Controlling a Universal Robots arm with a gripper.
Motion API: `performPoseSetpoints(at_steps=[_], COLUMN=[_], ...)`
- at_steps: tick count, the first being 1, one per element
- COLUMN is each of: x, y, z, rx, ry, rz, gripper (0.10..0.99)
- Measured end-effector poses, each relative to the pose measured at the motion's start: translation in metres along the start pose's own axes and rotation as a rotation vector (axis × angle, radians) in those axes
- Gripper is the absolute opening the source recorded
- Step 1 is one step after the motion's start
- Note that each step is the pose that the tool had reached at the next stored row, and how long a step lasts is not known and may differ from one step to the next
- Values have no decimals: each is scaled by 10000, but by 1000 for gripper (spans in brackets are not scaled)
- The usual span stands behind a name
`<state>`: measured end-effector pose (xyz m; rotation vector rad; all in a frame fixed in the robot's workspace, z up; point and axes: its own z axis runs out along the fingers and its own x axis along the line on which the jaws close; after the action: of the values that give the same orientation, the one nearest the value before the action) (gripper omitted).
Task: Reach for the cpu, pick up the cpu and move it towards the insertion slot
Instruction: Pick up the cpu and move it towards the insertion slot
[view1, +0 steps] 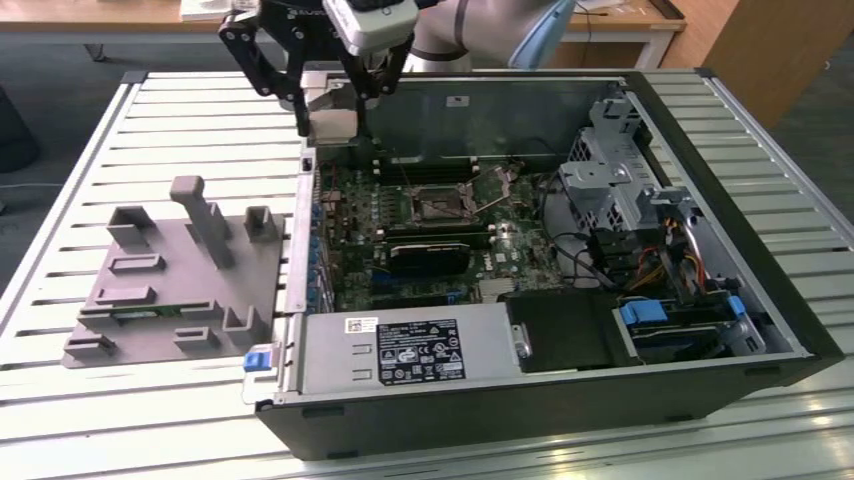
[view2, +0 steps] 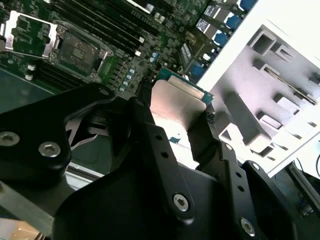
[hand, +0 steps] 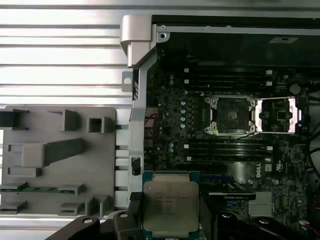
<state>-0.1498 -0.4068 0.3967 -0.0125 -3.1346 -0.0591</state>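
Above the rear edge of an opened computer case (view1: 747, 330), the gripper (view1: 331, 118) hung with its black fingers (view2: 150, 135) clenched on the cpu (hand: 171, 207), lifted clear of everything below. Seen in the first wrist view, the chip's silver top faced the camera, a thin green border showing round it, with a finger tip at each of two opposite sides. From the second wrist view, the cpu (view2: 172, 107) appeared as a pale plate pinched between the two dark fingers, its blue-green edge showing at the far end. On the green motherboard (view1: 354, 250) inside the case, the insertion slot (view1: 435, 203) lay open, a dark square in a silvery frame, with its metal load plate (hand: 278, 115) swung aside and resting just beside it. That socket stood well apart from the held chip in the first wrist view, where the insertion slot (hand: 229, 115) sat between rows of long black memory slots (hand: 225, 79). A long black card (view1: 430, 256) lay on the board near the socket. Outside the case, toward the exterior view's left, a grey plastic tray (view1: 160, 320) with upright posts rested on the slatted metal table (view1: 160, 130). A labelled power supply (view1: 400, 352) filled the case's near corner in the exterior view.
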Motion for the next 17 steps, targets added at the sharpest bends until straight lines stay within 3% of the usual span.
performPoseSetpoints(at_steps=[6, 17], x=[-178, -407], y=[48, 257], z=[8, 26], rx=[1, 1], ry=[1, 1], rz=[-10, -10], gripper=[541, 541])
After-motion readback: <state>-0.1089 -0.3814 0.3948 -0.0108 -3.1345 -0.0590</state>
